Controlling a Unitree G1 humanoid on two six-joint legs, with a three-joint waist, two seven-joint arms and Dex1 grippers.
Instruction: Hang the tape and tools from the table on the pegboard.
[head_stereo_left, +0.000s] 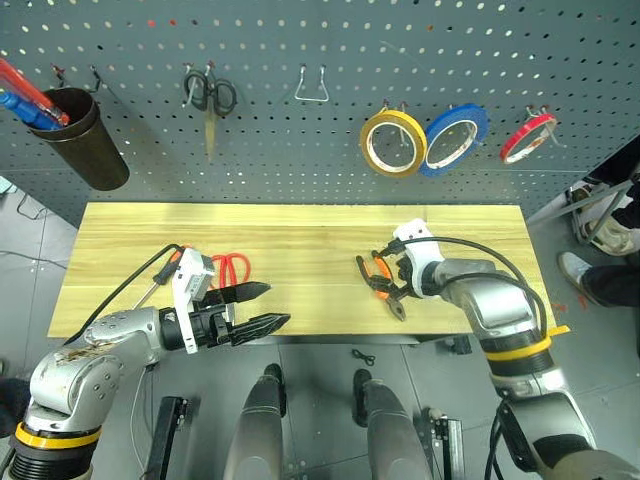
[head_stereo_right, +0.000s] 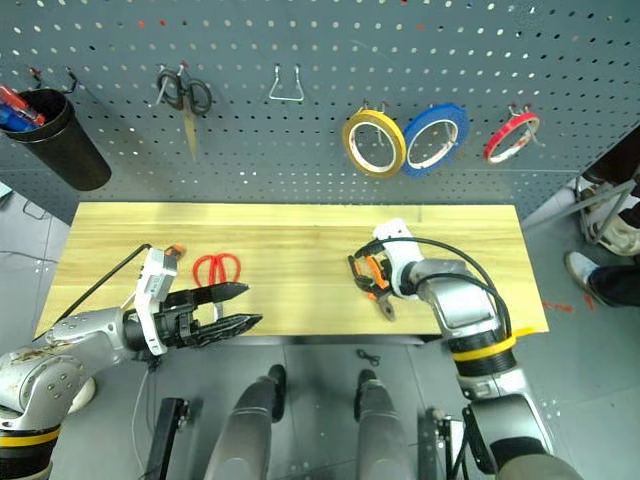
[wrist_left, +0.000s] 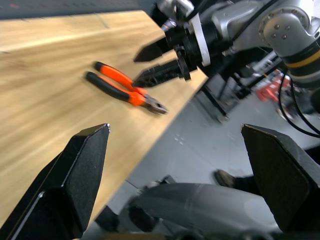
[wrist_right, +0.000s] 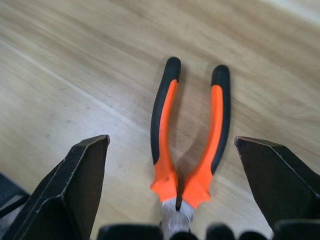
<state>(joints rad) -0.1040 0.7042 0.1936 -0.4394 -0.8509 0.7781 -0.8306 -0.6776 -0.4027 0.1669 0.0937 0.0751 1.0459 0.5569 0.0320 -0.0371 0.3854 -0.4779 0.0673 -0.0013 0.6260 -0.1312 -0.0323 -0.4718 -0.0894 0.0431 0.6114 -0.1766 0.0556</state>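
The pliers (wrist_right: 162, 130), orange and black, lie on the pale wood table (head_stereo_left: 300, 240) near its front right. My right gripper (head_stereo_left: 385, 283) hovers just over them, open, with a finger on either side of the handles. Left of centre, the red-handled scissors (head_stereo_left: 230, 268) lie flat. My left gripper (head_stereo_left: 278, 304) stands open at the front edge just right of them, holding nothing. The blue tape (head_stereo_left: 455, 138) hangs on the pegboard (head_stereo_left: 300, 150) between a yellow roll (head_stereo_left: 393, 143) and a red roll (head_stereo_left: 527, 137). The left wrist view shows the pliers (wrist_left: 125, 90) under the right gripper (wrist_left: 157, 62).
Small black scissors (head_stereo_left: 210, 95) hang on a hook at upper left, beside a bare wire hook (head_stereo_left: 311, 85). A dark cup (head_stereo_left: 80, 135) with pens hangs at the far left. A person's shoes (head_stereo_left: 600, 270) stand right of the table.
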